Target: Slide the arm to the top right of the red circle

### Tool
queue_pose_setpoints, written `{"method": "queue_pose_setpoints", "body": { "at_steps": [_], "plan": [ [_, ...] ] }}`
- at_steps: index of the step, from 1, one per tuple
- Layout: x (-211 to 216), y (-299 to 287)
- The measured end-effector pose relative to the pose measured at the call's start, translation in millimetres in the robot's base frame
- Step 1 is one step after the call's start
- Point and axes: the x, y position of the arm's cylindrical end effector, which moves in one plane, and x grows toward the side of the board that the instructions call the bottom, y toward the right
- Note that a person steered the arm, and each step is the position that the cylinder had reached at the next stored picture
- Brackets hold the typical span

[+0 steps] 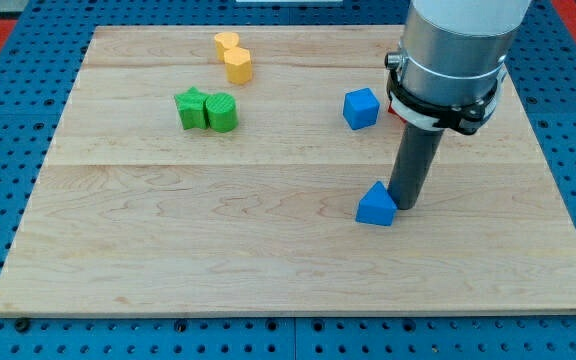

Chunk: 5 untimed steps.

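My tip (404,205) rests on the pale wooden table (268,250), touching the blue triangular block (375,205) at its three o'clock; no gripper exists here, and only a sliver of the red circle shows.

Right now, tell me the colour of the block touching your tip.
Blue triangular block, beside my tip; camera view.

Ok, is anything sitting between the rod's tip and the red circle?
Nothing visible does, though the red circle is mostly hidden: only a red sliver shows at the arm's left edge. Below it, my tip touches the right side of the blue triangular block; no block shows between tip and sliver.
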Motion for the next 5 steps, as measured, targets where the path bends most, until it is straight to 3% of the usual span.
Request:
{"method": "queue_pose_setpoints", "body": {
  "at_steps": [1, 2, 3, 5],
  "plan": [
    [-49, 16],
    [-68, 21],
    [-68, 22],
    [-72, 108]
  ]
}}
